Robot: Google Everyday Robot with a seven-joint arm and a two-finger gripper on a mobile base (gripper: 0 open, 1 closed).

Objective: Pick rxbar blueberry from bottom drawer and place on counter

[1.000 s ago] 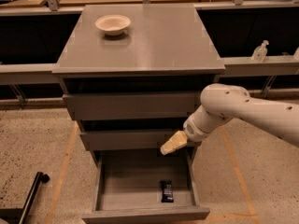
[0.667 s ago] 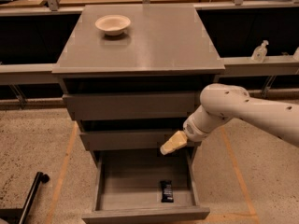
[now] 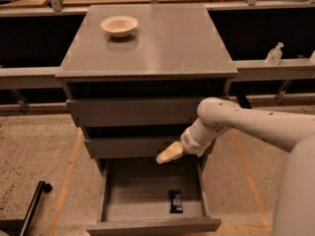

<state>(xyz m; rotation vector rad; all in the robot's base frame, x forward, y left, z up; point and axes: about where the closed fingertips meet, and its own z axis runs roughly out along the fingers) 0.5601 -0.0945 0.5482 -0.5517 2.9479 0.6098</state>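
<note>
The rxbar blueberry (image 3: 175,201), a small black wrapped bar, lies flat on the floor of the bottom drawer (image 3: 152,225), near its front right. The drawer is pulled out. My gripper (image 3: 162,158) is a cream-coloured wedge that hangs above the drawer's back, just in front of the middle drawer's panel. It points down and to the left. It is well above the bar and apart from it. The counter (image 3: 167,43) is the wide grey top of the cabinet.
A cream bowl (image 3: 119,25) sits on the counter's back left. The two upper drawers (image 3: 133,112) are nearly closed. A clear bottle (image 3: 274,54) stands on the right rail. A black pole (image 3: 32,207) lies on the speckled floor at lower left.
My arm and gripper have shifted a little to the left above the open drawer. The bar has not moved.
</note>
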